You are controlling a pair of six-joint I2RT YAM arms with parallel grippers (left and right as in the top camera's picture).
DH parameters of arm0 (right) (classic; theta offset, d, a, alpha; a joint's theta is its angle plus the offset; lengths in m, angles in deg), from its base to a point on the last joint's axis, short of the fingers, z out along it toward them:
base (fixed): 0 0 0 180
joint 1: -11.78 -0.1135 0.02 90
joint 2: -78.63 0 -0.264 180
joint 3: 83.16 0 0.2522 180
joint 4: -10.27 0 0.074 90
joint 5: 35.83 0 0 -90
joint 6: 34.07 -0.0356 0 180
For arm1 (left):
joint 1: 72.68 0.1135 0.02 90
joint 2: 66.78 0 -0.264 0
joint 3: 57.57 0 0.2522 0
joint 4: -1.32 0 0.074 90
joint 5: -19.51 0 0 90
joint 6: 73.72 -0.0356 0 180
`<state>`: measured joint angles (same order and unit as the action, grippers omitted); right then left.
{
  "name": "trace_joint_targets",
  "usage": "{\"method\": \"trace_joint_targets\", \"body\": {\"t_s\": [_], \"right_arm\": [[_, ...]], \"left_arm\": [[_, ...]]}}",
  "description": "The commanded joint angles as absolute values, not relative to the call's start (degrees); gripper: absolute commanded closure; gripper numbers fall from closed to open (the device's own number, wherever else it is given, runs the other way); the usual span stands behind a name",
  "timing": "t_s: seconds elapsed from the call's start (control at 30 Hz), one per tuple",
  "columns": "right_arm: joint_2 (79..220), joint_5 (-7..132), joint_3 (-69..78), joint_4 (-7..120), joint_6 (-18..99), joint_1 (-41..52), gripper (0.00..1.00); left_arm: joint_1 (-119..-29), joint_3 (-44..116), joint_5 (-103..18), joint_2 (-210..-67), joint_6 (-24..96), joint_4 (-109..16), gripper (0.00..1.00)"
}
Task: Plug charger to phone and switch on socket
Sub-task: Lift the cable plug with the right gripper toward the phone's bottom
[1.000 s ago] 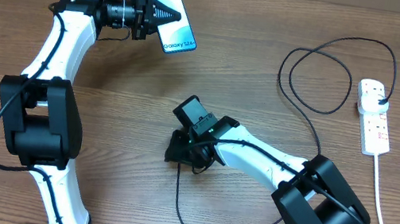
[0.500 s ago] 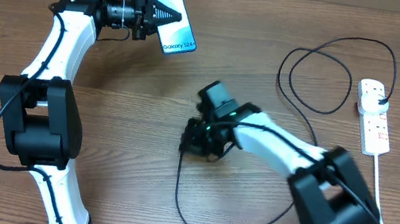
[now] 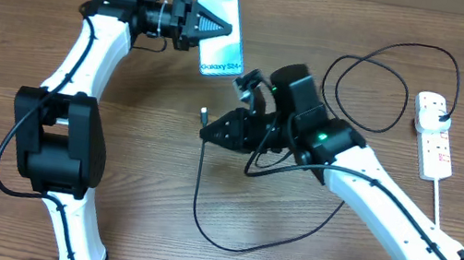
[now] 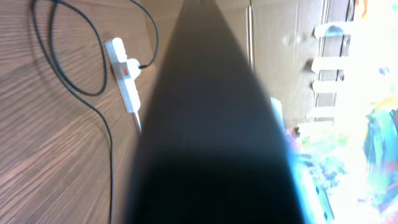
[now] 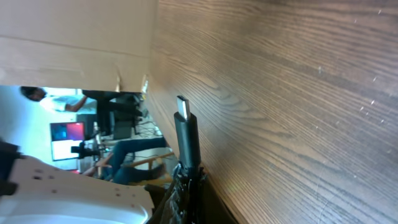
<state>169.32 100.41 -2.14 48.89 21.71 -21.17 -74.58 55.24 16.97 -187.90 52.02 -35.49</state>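
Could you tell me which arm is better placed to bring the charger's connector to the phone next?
Right. Its jaws grip the thin black charger cable's connector tip, close to the slim blue-screened smartphone that the left gripper holds.

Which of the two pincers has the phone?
The left pincer, at the top of the overhead view, grips the phone; the right pincer holds the black cable's tip instead.
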Motion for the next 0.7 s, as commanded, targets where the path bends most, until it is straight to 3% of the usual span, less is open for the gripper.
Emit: {"method": "trace_joint_targets", "body": {"t_s": [0.0,0.27,0.67], "right_arm": [[169.39,106.35,-1.83,48.35,24.99,-18.13,0.96],[169.39,110.02,-1.83,47.56,26.04,-12.41,0.96],[169.39,110.72,-1.83,44.92,25.77,-11.82,0.96]], "left_arm": [[-75.60,55.98,20.17,-187.85,50.32,-34.88,0.96],[-76.08,55.98,20.14,-187.85,50.36,-34.88,0.96],[-77.40,55.98,20.14,-187.85,50.58,-34.90,0.96]]}}
